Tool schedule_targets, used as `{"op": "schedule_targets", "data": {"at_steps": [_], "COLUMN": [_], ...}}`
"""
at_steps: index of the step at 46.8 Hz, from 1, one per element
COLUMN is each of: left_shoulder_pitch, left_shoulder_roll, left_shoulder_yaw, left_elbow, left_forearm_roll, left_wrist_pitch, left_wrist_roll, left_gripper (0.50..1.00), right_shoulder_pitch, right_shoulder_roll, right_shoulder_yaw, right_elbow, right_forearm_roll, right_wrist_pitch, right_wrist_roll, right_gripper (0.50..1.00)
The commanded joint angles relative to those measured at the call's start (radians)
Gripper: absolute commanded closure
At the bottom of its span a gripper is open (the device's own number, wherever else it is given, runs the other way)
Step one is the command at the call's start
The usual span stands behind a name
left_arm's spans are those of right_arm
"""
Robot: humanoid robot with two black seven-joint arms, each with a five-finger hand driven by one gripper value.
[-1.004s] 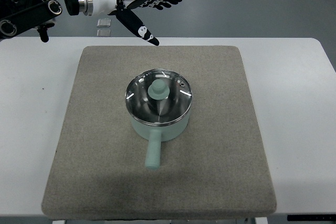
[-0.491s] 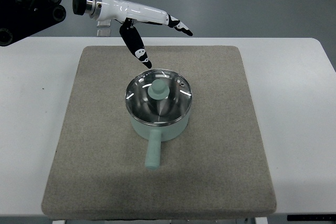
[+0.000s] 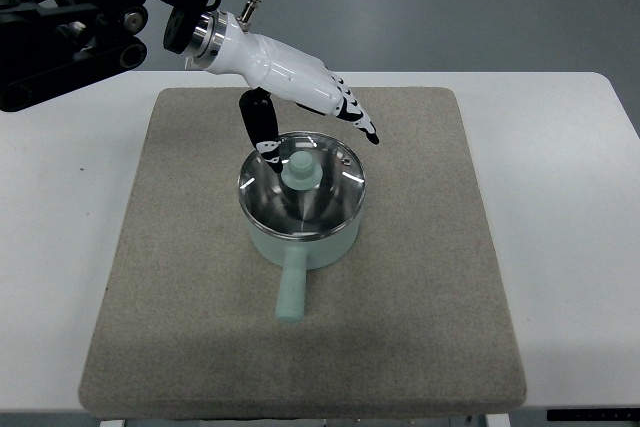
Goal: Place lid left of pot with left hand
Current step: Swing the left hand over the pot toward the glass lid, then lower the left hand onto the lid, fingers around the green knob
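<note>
A mint-green pot (image 3: 303, 245) with a long handle pointing toward me sits in the middle of the grey mat (image 3: 420, 277). Its glass lid (image 3: 330, 197) with a mint knob (image 3: 300, 173) rests on the pot. My left hand (image 3: 318, 139), white with black fingertips, reaches in from the upper left and hovers just behind the lid. Its fingers are spread and hold nothing. The thumb (image 3: 262, 127) hangs over the lid's back-left rim and the other fingers (image 3: 355, 119) stretch over the mat beyond the back-right rim. The right hand is out of view.
The mat lies on a white table (image 3: 565, 197). Left of the pot is bare mat (image 3: 180, 217). The black left arm (image 3: 80, 7) fills the upper left corner. Grey floor lies beyond the table's far edge.
The left hand has come down and forward from above the table's far edge to just over the back of the lid. Its thumb now reaches the lid's rim. Pot and lid have not moved.
</note>
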Motion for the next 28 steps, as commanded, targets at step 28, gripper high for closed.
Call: {"op": "schedule_targets", "data": {"at_steps": [28], "left_shoulder_pitch": [-0.048], "left_shoulder_roll": [-0.005], "left_shoulder_yaw": [0.0], "left_elbow": [-0.007], "left_forearm_roll": [0.084], "left_wrist_pitch": [-0.147], "left_wrist_roll": [0.0], "left_gripper": [0.504], "right_shoulder_pitch": [0.0], "right_shoulder_roll": [0.0], "right_shoulder_yaw": [0.0], "right_elbow": [0.0], "right_forearm_roll": [0.0], "right_wrist_pitch": [0.0], "right_wrist_roll": [0.0], "right_gripper": [0.576]}}
